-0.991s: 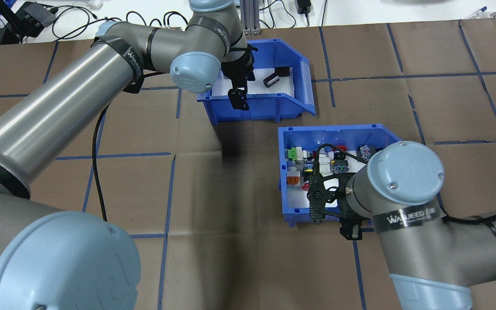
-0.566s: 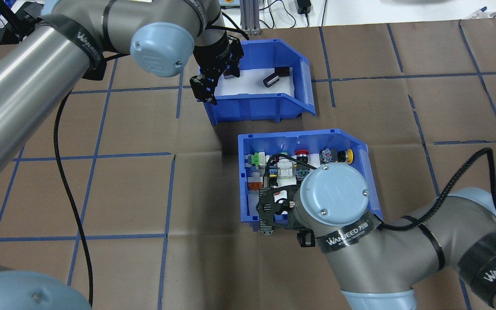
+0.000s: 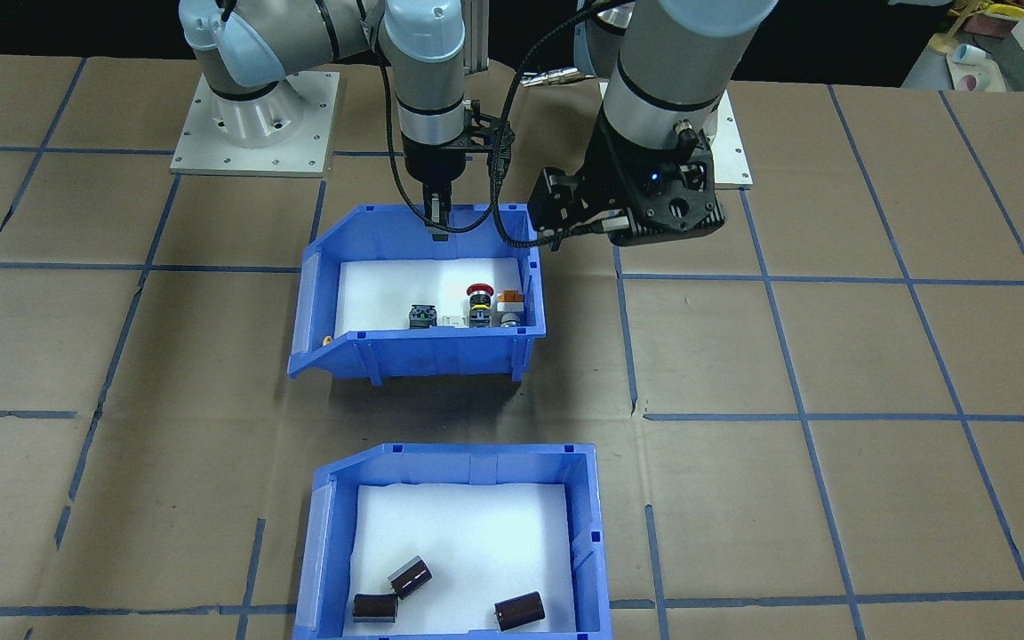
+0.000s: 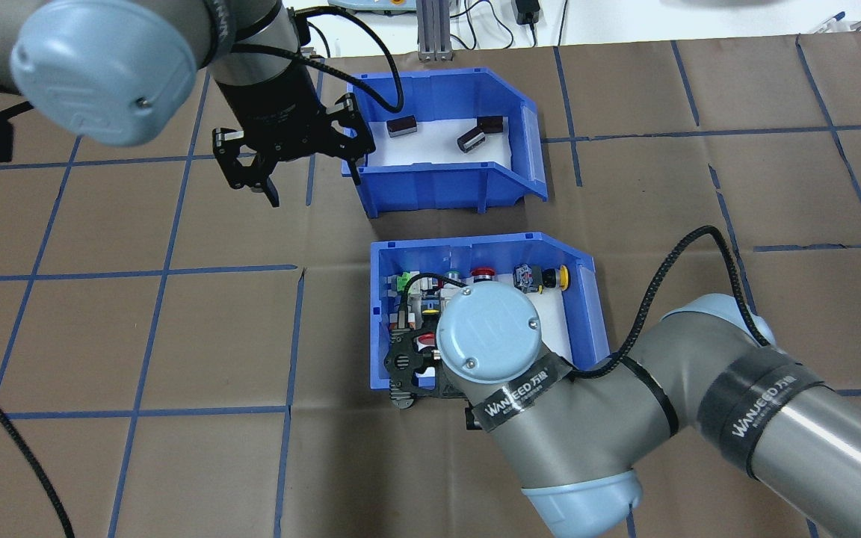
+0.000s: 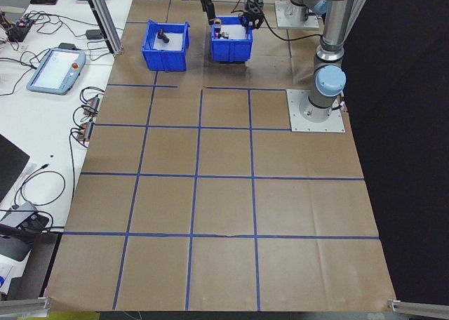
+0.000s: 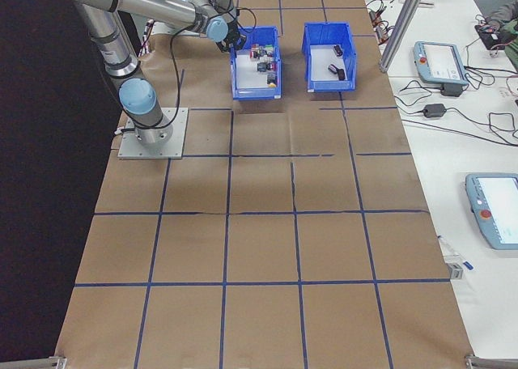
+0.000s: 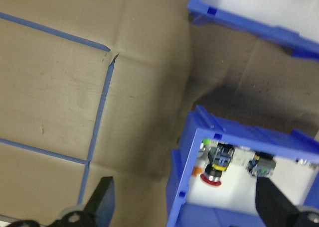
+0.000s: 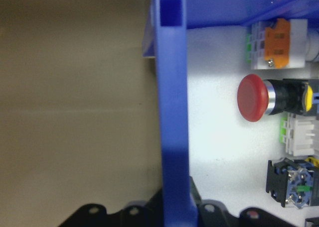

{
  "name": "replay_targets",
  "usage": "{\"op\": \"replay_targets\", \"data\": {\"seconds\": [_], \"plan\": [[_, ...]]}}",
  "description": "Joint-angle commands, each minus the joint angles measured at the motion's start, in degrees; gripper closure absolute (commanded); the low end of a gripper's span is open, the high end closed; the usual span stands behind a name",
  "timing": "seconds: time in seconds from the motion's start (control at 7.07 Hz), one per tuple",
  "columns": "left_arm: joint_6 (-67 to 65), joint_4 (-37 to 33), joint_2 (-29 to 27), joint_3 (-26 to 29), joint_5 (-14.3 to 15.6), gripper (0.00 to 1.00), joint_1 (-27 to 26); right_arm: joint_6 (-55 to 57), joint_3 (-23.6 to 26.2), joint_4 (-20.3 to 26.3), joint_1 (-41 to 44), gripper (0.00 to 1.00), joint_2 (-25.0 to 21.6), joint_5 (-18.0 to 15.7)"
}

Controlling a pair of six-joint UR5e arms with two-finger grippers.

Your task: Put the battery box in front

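The battery box (image 4: 445, 179), a blue bin with white foam, stands at the far middle of the table with three dark cells (image 3: 410, 576) lying in it. My left gripper (image 4: 315, 187) hangs open above the table, left of that box and apart from it; in the left wrist view its fingers (image 7: 102, 202) stand wide apart, one over bare paper, the other over the nearer bin. Nearer the robot stands a like blue bin of coloured switches (image 4: 587, 299). My right gripper (image 3: 436, 222) is shut on that bin's near wall, which runs between its fingers.
Brown paper with a blue tape grid (image 4: 176, 299) covers the table. An aluminium post (image 4: 430, 30) and cables stand just behind the battery box. Arm base plates (image 3: 250, 133) sit at the robot's edge. Teach pendants (image 6: 441, 61) lie on the side table.
My left gripper has come off the battery box's near wall and moved left, away from it. My right gripper has slid the switch bin leftward. The battery box stayed put.
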Motion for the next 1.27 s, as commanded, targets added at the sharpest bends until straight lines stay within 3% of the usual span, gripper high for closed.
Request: {"op": "replay_targets", "data": {"seconds": [0.0,0.28,0.42,0.57,0.71,0.99,1.13], "plan": [[11.26,-0.2,8.09,-9.95,0.46,0.01,0.86,0.07,-0.34,0.62,0.4,0.92,1.17,-2.85],[20.96,-0.46,10.66,-10.44,0.81,0.01,2.96,0.24,-0.34,1.06,0.31,0.88,1.52,-2.78],[25.21,-0.55,12.06,-11.39,0.82,0.01,5.67,0.33,-0.34,1.06,0.13,0.39,1.52,-2.34],[25.34,-0.64,12.77,-11.66,0.82,0.01,7.26,0.76,-0.25,1.15,-0.04,0.0,1.09,-2.51],[25.34,-0.64,12.95,-11.66,0.99,0.01,7.28,1.03,-0.51,1.24,-0.39,0.0,0.04,-2.77],[24.13,0.06,12.95,-11.66,10.35,0.01,7.72,1.21,-0.95,9.89,-2.58,0.0,-8.19,-2.78],[21.42,-0.02,12.87,-11.75,10.14,0.01,7.54,1.12,-1.56,14.03,-7.64,0.0,-11.37,-2.25]]}}
